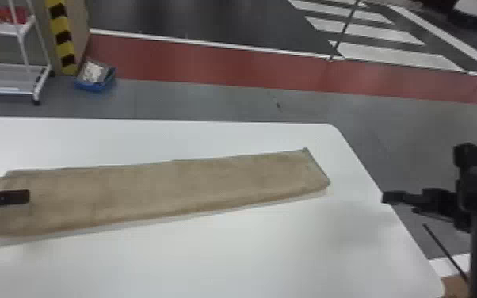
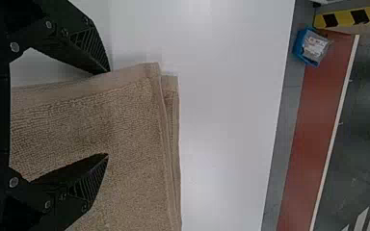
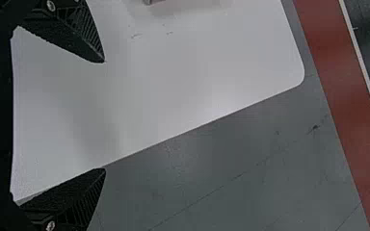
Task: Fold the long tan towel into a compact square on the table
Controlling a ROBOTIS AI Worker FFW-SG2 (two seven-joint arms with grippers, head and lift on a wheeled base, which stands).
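The tan towel (image 1: 162, 190) lies as a long folded strip across the white table, its left end nearer the robot. At that left end my left gripper (image 1: 27, 197) is over the towel in the head view. In the left wrist view the left gripper (image 2: 108, 113) stands open, one finger over the towel (image 2: 130, 125) and the other by its end edge. My right gripper (image 1: 384, 197) is at the table's right edge, away from the towel. It is open with nothing between its fingers in the right wrist view, where the gripper (image 3: 104, 115) spans the table's edge.
The white table (image 1: 249, 245) has a rounded far right corner and a slanting right edge. Beyond it on the floor are a blue bin (image 1: 95, 77) and a white wheeled rack (image 1: 31, 67), beside a post with yellow and black stripes (image 1: 62, 37).
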